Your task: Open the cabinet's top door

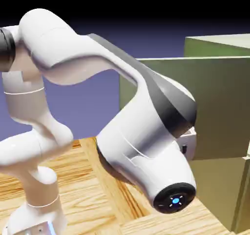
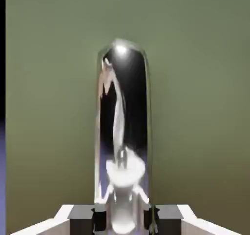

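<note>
Blue-violet backdrop [image 1: 93, 107], plain and darkening to black at the top, lies behind a pale wood-grained table [image 1: 93, 175]. A large boxy olive-green cabinet [image 1: 210, 183] stands along the table's edge at the exterior view's right. The white jointed robot arm [image 1: 132, 127] reaches across to it from the table's corner at the exterior view's lower left. Its flat olive-green top door [image 1: 219, 107] sits above the lower section and appears to stand out from the body, so the opening looks well begun. The slim curved silver handle [image 2: 122, 107] runs upright in the hand view. The jaws are drawn in on it, one small grey fingertip [image 2: 168, 220] at each side, leaving no clear gap.

The polished, rounded bar could slide out if the arm pulled straight back instead of following the hinge's arc. Turning the wrist too little as the door swings could twist the fingertips off it or jam them. The arm's bulky wrist, close to the panel, might also knock it and push the door back.
</note>
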You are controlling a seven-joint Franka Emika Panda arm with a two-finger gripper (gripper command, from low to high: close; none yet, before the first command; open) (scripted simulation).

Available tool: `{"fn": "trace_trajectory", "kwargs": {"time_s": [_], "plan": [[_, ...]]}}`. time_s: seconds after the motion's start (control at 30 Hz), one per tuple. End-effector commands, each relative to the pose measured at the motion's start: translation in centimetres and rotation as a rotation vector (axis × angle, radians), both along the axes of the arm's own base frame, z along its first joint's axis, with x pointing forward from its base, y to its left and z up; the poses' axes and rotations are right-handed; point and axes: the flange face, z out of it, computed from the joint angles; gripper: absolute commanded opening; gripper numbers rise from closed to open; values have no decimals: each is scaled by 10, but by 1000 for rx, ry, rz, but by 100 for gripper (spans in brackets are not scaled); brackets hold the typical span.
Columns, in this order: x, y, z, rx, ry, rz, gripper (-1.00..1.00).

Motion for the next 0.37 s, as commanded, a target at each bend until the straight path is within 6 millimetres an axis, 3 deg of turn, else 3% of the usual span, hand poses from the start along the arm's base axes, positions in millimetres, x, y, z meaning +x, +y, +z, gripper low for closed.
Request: {"fn": "trace_trajectory", "kwargs": {"time_s": [0.0, 0.33], "plan": [[1, -8, 0, 0, 0, 18, -100], [18, -67, 0, 0, 0, 193, -100]]}}
